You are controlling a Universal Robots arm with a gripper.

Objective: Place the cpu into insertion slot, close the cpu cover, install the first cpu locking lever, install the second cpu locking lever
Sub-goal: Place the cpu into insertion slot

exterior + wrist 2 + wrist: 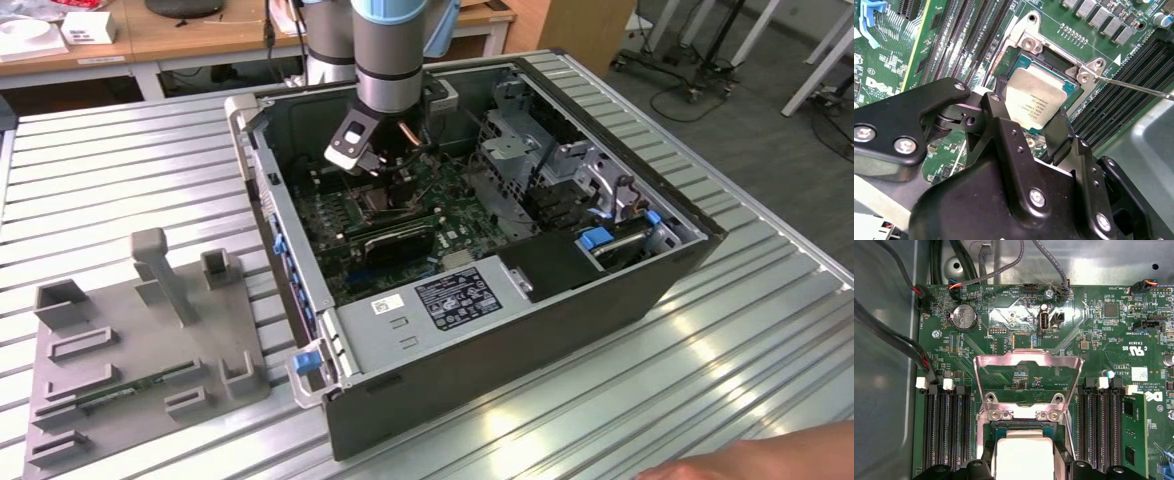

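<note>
With tool point(1029, 107) pinched on cpu point(1035, 97) by opposite edges, holds it right at slot point(1051, 61), seated or just above impossible to tell, leaving cover point(1026, 359) raised upright and lever point(1134, 87) unlatched, so looks near end of step one, with closing and both levers left.

An open computer case point(534, 340) is set on a ribbed metal table point(107, 180), a grey fixture point(134, 345) being laid at the exterior view's left. A coin battery point(964, 317) and black memory slots point(946, 435) are mounted on the green circuit board point(1094, 340).
</note>
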